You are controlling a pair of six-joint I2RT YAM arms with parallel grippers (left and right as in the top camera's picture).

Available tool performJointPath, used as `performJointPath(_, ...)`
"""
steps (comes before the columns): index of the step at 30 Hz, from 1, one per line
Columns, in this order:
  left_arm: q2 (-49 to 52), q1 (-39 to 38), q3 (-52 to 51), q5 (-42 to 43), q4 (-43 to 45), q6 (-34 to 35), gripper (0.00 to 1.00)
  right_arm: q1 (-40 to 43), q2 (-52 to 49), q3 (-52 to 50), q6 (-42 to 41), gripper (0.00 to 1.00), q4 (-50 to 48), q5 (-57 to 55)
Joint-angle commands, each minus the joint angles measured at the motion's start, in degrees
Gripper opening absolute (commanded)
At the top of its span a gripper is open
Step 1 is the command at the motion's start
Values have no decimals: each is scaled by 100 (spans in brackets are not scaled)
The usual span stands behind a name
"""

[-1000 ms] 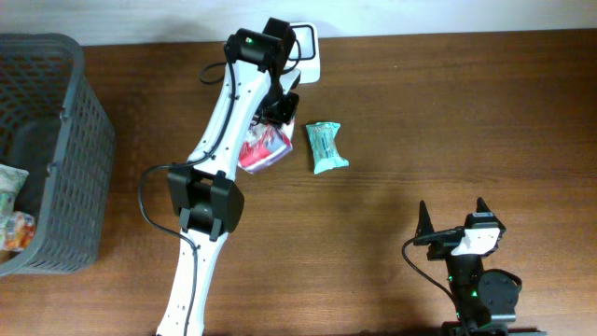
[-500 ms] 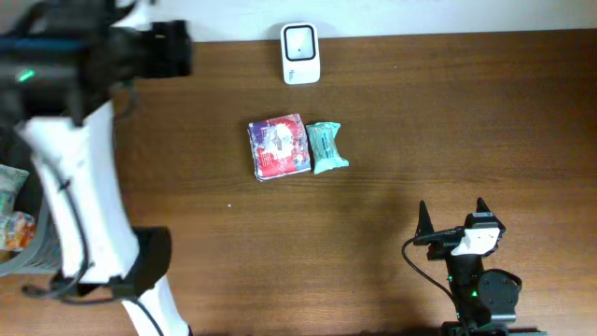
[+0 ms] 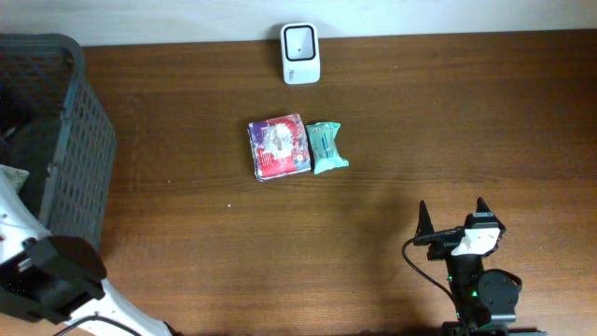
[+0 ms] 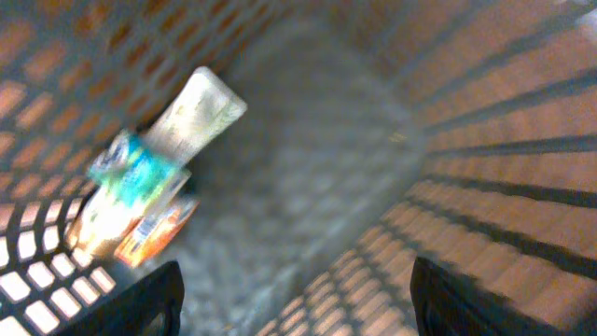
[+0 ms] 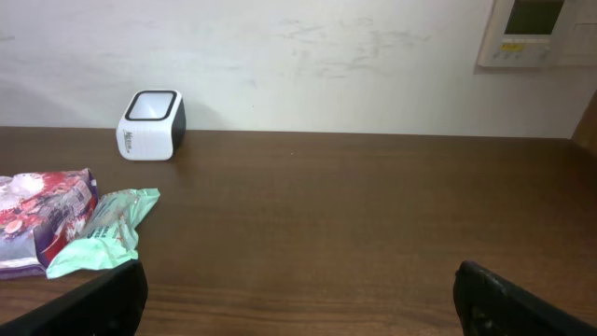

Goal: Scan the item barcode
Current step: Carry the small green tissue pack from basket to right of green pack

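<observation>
So the red packet (image 3: 278, 147) lies on the counter (image 3: 420, 112) just in front of the scanner (image 3: 300, 41), with a teal packet (image 3: 326, 147) touching it. The left claw (image 4: 298, 303) gapes empty inside the basket (image 3: 89, 140), far from the scanner. The right claw (image 3: 452, 210) is spread wide, empty too.

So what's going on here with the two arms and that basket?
The left gripper hangs open and empty inside the grey basket, above a few packets lying in one corner. On the table, a red packet and a mint-green packet lie side by side near the white scanner. The right gripper sits open, holding nothing, well away from them.
</observation>
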State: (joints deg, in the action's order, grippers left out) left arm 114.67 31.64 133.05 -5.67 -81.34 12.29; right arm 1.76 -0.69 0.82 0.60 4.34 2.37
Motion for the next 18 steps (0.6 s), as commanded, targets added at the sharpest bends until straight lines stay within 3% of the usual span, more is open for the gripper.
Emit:
performJointPath(1, -15, 380, -1397, -389, 573, 52, 76, -31, 33, -50, -17, 99, 15, -50)
performJointPath(4, -15, 516, -2479, -1526, 1244, 52, 76, -31, 33, -50, -17, 99, 15, -50)
performJointPath(7, -15, 603, -3198, -1670, 2146, 28, 78, -31, 33, -50, -17, 99, 15, -50)
performJointPath(10, -11, 603, -3967, -2909, 2924, -170, 70, -31, 33, -50, -17, 99, 15, -50)
performJointPath(15, 24, 605, -4120, -2951, 3530, -612, 65, -31, 33, -50, -17, 98, 15, -50)
performJointPath(18, 271, 758, -4120, -2221, 3766, -1196, 73, -31, 33, -50, -17, 99, 15, -50)
